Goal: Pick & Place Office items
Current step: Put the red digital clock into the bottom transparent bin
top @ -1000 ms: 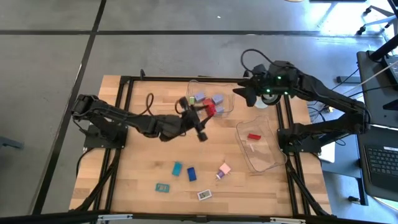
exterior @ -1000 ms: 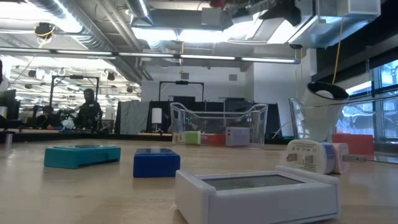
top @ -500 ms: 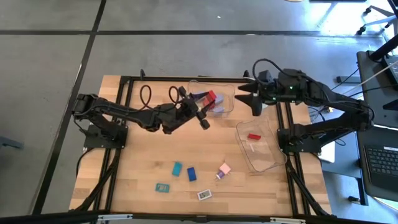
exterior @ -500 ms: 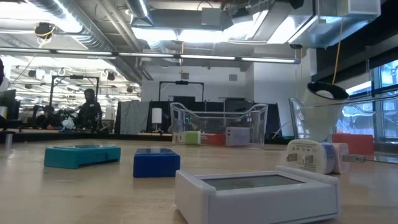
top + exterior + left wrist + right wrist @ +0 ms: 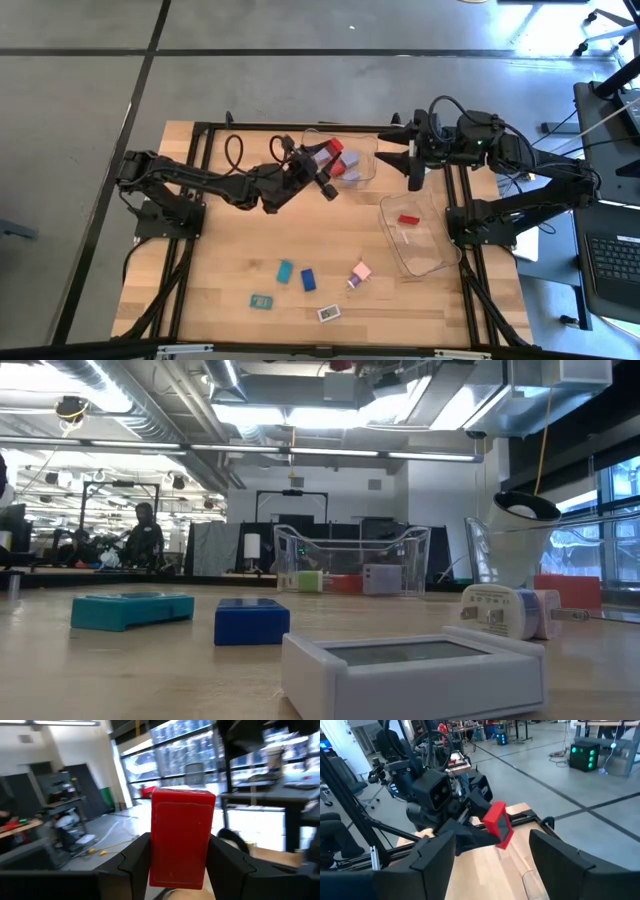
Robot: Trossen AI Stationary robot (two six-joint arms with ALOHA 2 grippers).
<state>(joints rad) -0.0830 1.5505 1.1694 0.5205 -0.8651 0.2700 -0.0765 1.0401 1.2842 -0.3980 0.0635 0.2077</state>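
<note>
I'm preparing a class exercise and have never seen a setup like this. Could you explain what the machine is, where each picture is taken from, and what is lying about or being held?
Two dark robot arms work at a wooden table. One camera looks straight down, one sits at table height, one rides on each wrist. The left gripper holds a red block above the far clear tub. The right gripper is open, waiting opposite. A second tub holds another red piece. Loose on the table lie a teal piece and a blue block, among others.

Dark fingers (image 5: 131,862) clamp an upright red block (image 5: 180,837).
</note>
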